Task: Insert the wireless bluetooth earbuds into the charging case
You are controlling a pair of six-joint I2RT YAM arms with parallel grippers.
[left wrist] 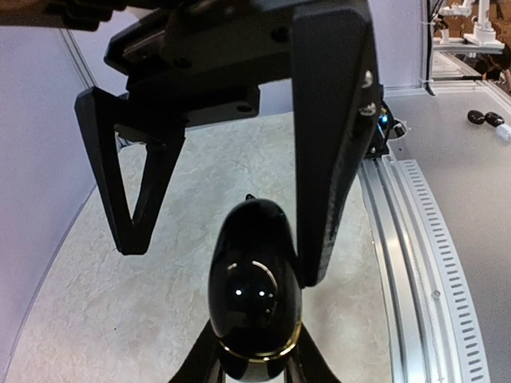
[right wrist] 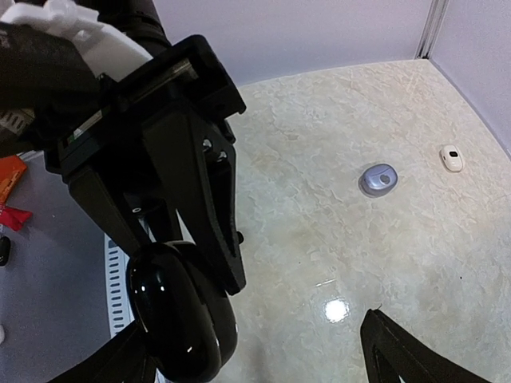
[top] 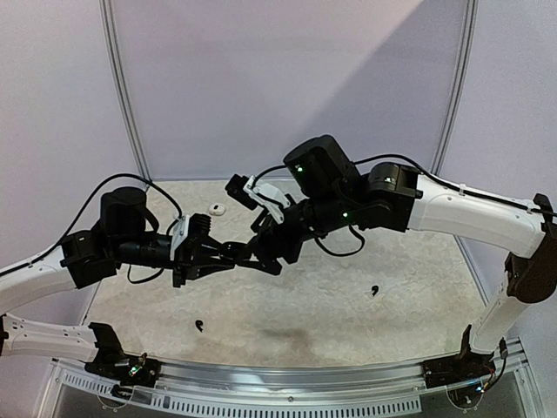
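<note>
My left gripper is shut on a glossy black, egg-shaped charging case with a thin gold band near the gripped end. The case is held in the air above the table. My right gripper is open; its fingers straddle the case, which lies close to one finger and apart from the other. The case fills the lower left of the right wrist view. In the top view both grippers meet mid-table. Two black earbuds lie loose on the table.
A small grey-blue oval case and a small white one lie further back on the mottled table. A metal rail runs along the near edge. White walls close in the back and sides.
</note>
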